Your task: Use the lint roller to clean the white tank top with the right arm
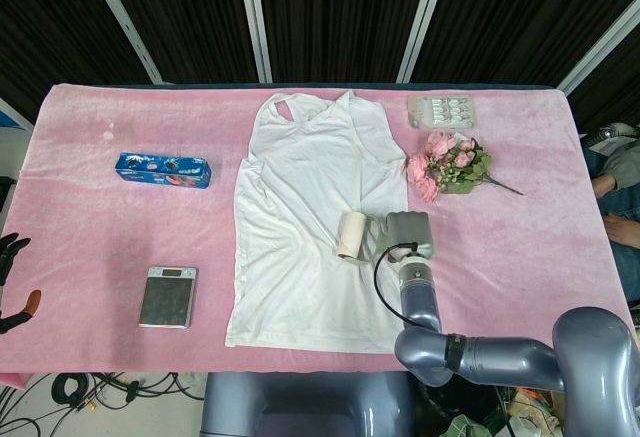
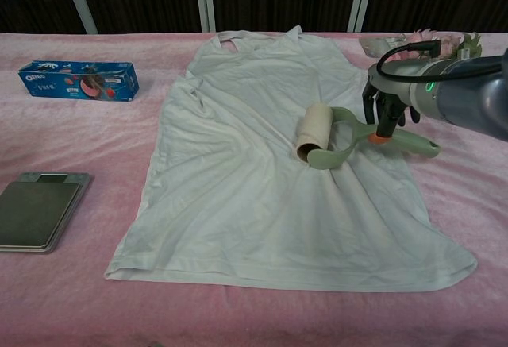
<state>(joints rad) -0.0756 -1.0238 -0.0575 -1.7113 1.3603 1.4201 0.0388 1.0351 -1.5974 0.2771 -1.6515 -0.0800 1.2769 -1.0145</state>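
Lint roller (image 2: 319,137) on white tank top (image 2: 262,172), right hand (image 2: 389,113) gripping handle, grip visible only from chest view.

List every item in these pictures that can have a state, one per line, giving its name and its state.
lint roller: roll resting on the top, handle gripped
white tank top: spread flat, wrinkled
right robot hand: grips the roller handle
left robot hand: at the table's edge, holds nothing
cookie box: closed, lying flat
scale: nothing on it
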